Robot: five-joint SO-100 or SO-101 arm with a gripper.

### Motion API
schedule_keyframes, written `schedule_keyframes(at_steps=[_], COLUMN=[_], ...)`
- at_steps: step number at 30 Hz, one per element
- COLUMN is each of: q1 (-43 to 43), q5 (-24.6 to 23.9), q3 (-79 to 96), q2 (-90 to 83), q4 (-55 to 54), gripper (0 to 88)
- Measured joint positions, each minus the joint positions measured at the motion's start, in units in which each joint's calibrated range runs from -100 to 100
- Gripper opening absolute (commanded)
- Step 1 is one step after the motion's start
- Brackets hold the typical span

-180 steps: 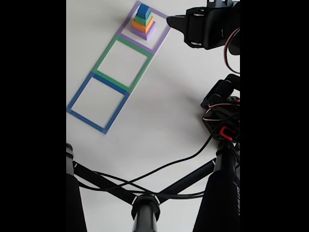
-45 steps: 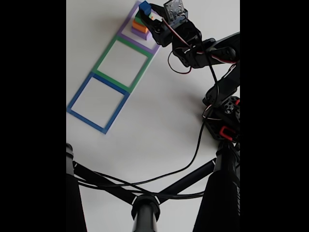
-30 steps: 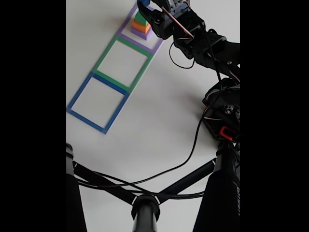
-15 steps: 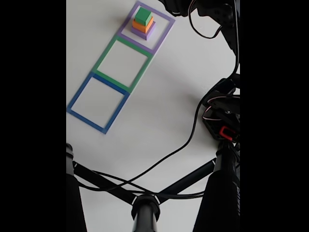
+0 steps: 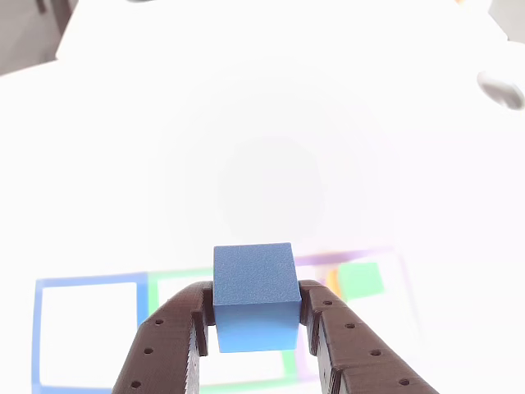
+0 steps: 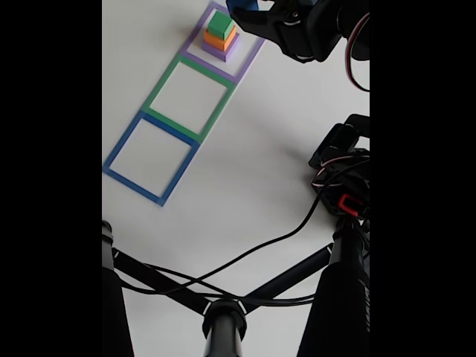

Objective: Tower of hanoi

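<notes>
Since 6 s ago: blue cube is off the top of the stack and the gripper now clamps it between both fingers, lifted clear of the surface. In the fixed view the cube sits at the top edge, just right of the stack. Remaining stack: green cube on orange cube on pale-purple slab, inside the purple outline. Green outline and blue outline lie in a row beyond it. Other view is overexposed; the outlines read faintly.
</notes>
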Motion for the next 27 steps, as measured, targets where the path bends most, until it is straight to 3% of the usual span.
schedule_keyframes(at_steps=[8, 15, 21, 27], q1=[0.0, -1.31, -3.03, -2.95], q5=[0.0, -0.39, -0.39, 0.0], q3=[32.64, 65.45, 74.76, 75.11], q2=[-3.71, -0.25, 13.42, 31.24], q4=[-23.76, -63.64, -91.33, -111.16], gripper=[1.8, 1.4, 1.3, 1.2])
